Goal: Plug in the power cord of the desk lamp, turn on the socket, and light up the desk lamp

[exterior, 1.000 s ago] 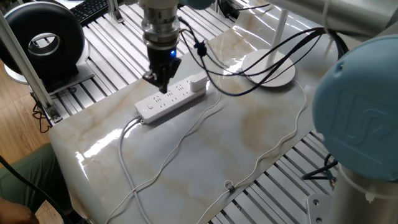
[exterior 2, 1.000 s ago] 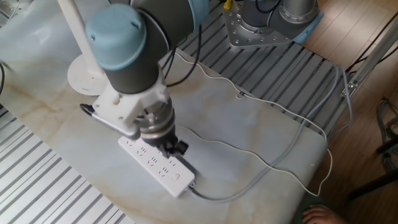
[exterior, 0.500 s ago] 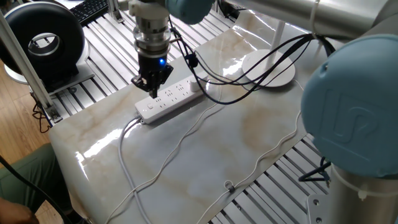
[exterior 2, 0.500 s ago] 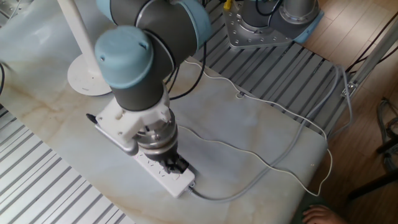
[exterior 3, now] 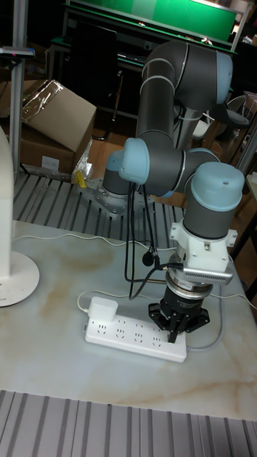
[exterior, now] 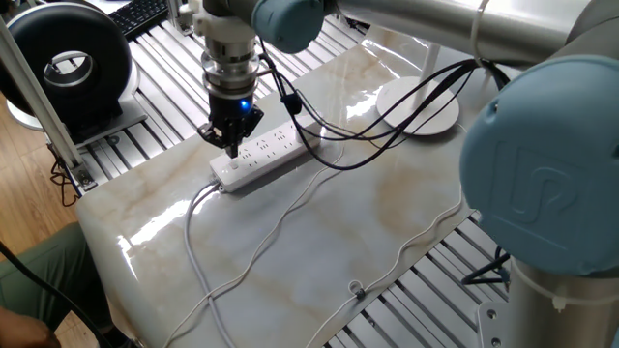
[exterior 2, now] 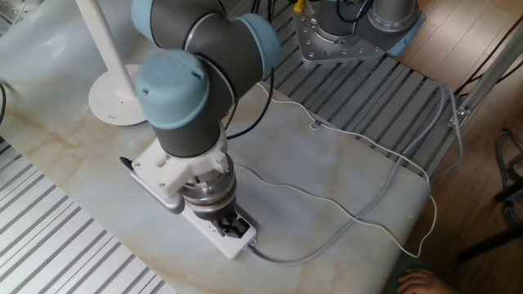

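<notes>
The socket [exterior: 274, 147] is a long white strip lying on the marble table, also seen in the tall fixed view [exterior 3: 132, 337]. The power cord's boxy white plug [exterior 3: 102, 309] sits in the outlet at the strip's far end from my gripper. Its thin white cord [exterior: 290, 208] snakes across the table. My gripper [exterior: 230, 147] points straight down with its fingers shut together and nothing held. Its tips are at the top of the strip's button end [exterior 3: 177, 333], [exterior 2: 230, 229]. The button shows just in front of them. The desk lamp's round base [exterior: 423, 106] and pole [exterior 2: 100, 41] stand behind.
A black round fan [exterior: 73, 60] and a keyboard [exterior: 145, 12] are at the back left. The strip's thicker white cable [exterior: 193, 237] runs off the front edge. Black robot cables [exterior: 368, 130] hang over the strip. A person's hand [exterior 2: 421, 282] is at the table's corner.
My gripper has slid along the strip from its middle outlets to the button end and come down onto it. The strip, plug and lamp have stayed put.
</notes>
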Robot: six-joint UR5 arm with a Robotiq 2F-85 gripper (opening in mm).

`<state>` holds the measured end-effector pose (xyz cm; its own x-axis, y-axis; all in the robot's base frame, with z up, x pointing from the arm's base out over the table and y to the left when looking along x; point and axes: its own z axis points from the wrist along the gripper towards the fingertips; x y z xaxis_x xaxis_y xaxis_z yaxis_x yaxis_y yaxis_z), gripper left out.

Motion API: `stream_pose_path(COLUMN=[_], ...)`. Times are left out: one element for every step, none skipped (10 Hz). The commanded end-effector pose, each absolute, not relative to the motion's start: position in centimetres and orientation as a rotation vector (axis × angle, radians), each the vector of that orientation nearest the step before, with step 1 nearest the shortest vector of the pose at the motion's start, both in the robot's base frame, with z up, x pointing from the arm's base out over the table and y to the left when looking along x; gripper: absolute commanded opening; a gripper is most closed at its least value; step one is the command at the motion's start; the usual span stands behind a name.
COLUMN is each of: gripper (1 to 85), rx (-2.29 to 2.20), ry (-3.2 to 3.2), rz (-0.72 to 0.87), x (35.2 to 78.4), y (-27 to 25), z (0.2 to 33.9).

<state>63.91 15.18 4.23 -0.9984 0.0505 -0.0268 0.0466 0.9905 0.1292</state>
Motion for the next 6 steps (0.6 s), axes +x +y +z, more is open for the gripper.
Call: stream_pose_path(gripper=[1.0,1.0,1.0,1.0,1.0,1.0], rx=[0.114,0.121,0.124,0.124,0.119,0.111], ry=[3.099,3.098,3.098,3.102,3.107,3.111], rz=[0.211,0.223,0.223,0.228,0.23,0.232], x=[63.91,63.91,63.83,63.68,63.54,63.37], y=[15.86,16.1,16.22,16.34,16.4,16.49], z=[3.77,3.73,3.67,3.65,3.64,3.61])
